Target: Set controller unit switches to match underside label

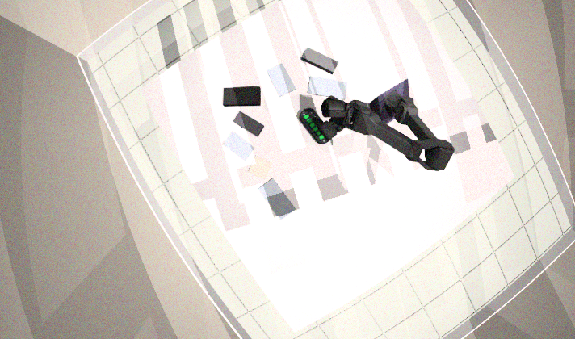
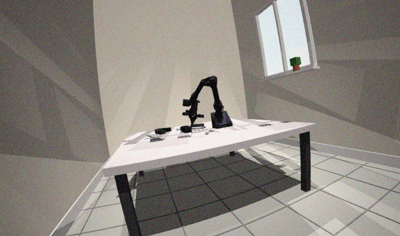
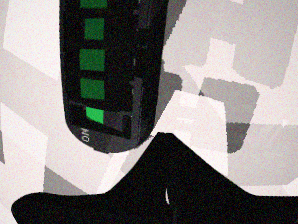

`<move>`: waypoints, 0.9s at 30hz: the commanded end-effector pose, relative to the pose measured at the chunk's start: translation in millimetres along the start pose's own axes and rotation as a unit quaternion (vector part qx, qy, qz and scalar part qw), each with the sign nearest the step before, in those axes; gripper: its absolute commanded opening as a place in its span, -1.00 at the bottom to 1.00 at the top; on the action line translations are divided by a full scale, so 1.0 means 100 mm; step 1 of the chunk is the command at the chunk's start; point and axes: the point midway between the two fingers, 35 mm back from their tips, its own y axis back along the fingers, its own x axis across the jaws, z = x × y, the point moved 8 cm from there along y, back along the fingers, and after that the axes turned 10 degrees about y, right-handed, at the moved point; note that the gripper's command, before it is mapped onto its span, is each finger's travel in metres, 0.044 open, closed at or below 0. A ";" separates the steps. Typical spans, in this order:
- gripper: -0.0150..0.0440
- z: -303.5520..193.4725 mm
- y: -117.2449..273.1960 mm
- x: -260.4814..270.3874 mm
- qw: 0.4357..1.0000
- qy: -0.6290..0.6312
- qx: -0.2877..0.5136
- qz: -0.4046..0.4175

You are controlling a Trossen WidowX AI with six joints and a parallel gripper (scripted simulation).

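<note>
The dark controller unit (image 1: pixel 310 130) (image 2: pixel 185 128) (image 3: pixel 117 60) has rounded ends and sits on the bench with its switches facing up, so its label is hidden. A row of green switch ends runs along one side. In the wrist view the switch nearest the ON print is brighter than the others, and the far end of the row is cut off. I cannot read every switch's tilt. My gripper (image 2: pixel 192 124) (image 3: pixel 162 139) is shut and empty. It points down beside the unit's ON-print end, with its tips just off the corner in the wrist view; I cannot tell whether they touch.
A black box (image 1: pixel 241 95) (image 2: pixel 162 130) and a dark grey block (image 1: pixel 248 123) lie beyond the unit. A grey block (image 1: pixel 319 60) and two pale blue plates (image 1: pixel 280 80) (image 1: pixel 326 87) lie to one side. Other pale plates and a beige piece (image 1: pixel 260 167) lie to the other.
</note>
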 end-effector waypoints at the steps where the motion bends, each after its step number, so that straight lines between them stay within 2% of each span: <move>1: -0.49 -0.05 0.01 -0.06 1.000 -0.002 -0.003 0.015; 27: -0.49 -0.05 0.01 -0.07 1.000 -0.001 -0.002 0.012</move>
